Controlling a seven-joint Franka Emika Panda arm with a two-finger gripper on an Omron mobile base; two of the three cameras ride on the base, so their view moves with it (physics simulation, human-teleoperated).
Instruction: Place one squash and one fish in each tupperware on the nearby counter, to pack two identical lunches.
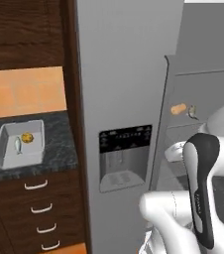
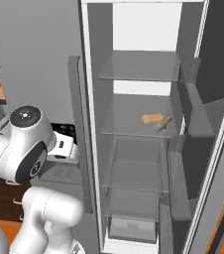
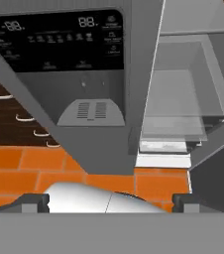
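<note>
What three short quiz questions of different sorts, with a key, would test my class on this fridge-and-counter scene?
1. True or false: the tupperware on the counter already holds a squash and a fish.
2. Where do the other squash and fish lie? A in a drawer; B on a fridge shelf; C on the floor.
3. Fill in: the gripper's jaws stand ___.

Key: 1 true; 2 B; 3 open.

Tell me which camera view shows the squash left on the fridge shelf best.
The right base view: the squash lies unobstructed on the glass shelf beside the fish. The left base view catches it small, past the door edge. The hand view shows just a sliver at its top corner.
</note>
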